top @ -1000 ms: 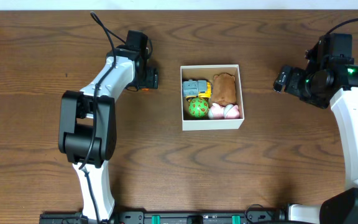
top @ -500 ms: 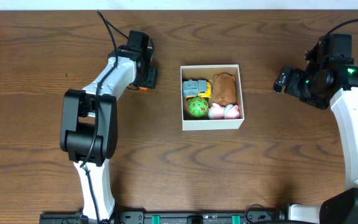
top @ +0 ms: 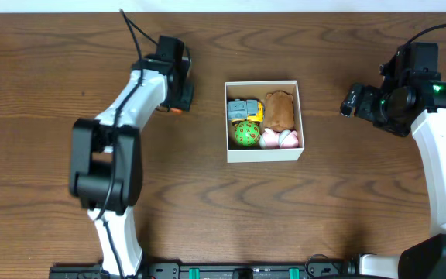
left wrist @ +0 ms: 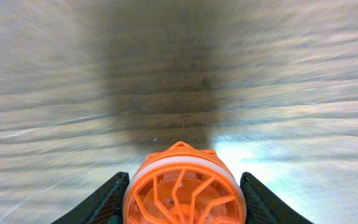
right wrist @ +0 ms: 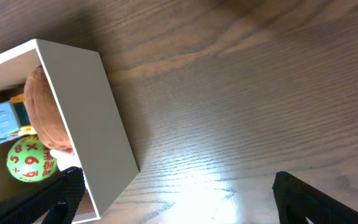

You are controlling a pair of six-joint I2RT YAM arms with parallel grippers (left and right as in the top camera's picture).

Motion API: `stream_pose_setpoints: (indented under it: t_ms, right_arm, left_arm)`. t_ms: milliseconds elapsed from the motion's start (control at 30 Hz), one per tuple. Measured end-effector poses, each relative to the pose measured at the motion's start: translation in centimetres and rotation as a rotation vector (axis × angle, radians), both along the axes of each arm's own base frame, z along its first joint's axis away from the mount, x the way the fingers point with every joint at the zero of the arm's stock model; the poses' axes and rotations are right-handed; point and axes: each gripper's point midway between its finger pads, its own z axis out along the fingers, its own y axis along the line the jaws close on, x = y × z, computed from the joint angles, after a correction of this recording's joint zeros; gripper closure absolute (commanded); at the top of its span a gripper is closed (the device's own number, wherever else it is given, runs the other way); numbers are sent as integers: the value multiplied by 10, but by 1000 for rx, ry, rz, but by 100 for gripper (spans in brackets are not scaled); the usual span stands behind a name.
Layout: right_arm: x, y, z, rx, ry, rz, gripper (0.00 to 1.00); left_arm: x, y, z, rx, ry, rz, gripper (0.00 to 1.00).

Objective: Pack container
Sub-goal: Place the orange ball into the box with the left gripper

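The container is a white-walled square box at the table's middle. It holds a grey-and-yellow toy truck, a brown plush, a green ball with red marks and a pink-and-white toy. My left gripper is left of the box, shut on an orange lattice ball just above the wood. My right gripper is open and empty, right of the box; its wrist view shows the box's white wall.
The wooden table stretches on all sides of the box. The left arm's white links cross the left half and the right arm stands along the right edge.
The left gripper with the orange ball has risen slightly. The right arm has not moved.
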Motion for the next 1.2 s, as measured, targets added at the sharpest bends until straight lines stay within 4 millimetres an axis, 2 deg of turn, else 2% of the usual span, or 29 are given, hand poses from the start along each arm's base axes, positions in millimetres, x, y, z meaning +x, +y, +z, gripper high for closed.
stream_pose_setpoints:
  t_ms: [33,133,167,200,267,367,467,533,600,700,800,867,900,967,1067,1100,1200]
  right_arm:
    - [0,0,0,0,0,0,1]
    - [0,0,0,0,0,0,1]
    - [0,0,0,0,0,0,1]
    - [0,0,0,0,0,0,1]
    - [0,0,0,0,0,0,1]
    - [0,0,0,0,0,0,1]
    - [0,0,0,0,0,0,1]
    - [0,0,0,0,0,0,1]
    - [0,0,0,0,0,0,1]
    - [0,0,0,0,0,0,1]
    - [0,0,0,0,0,0,1]
    - [0,0,0,0,0,0,1]
    - [0,0,0,0,0,0,1]
    - [0,0,0,0,0,0,1]
    - [1,0,0,0,-5,0,1]
    - [2,0,1,-1,-7,0,1]
    - [5,0,2,-2,-22,0,1]
  left_arm:
    - [2,-2,18,-8,-40,-3,48]
    - [2,-14,91,-48,-198,-29,48]
    - [-2,-24,119,-71,-260,-52,48]
    - [-6,-33,137,-91,-299,-73,48]
    - [-22,-65,182,-153,-390,-153,48]
    - [-44,-111,209,-217,-439,-269,48]
    - [-65,-165,202,-261,-420,-394,48]
    - [-74,-196,182,-267,-386,-458,48]
    - [-78,-218,156,-256,-343,-498,48]
    - [-81,-235,111,-216,-265,-526,48]
    - [-82,-236,59,-161,-168,-526,48]
    - [-82,-234,43,-141,-139,-521,48]
    - [-82,-231,35,-128,-125,-517,40]
    - [-82,-228,29,-107,-118,-512,12]
    - [-78,-224,36,-89,-142,-501,2]
    - [-77,-223,41,-83,-154,-498,2]
    - [-72,-216,72,-79,-227,-473,2]
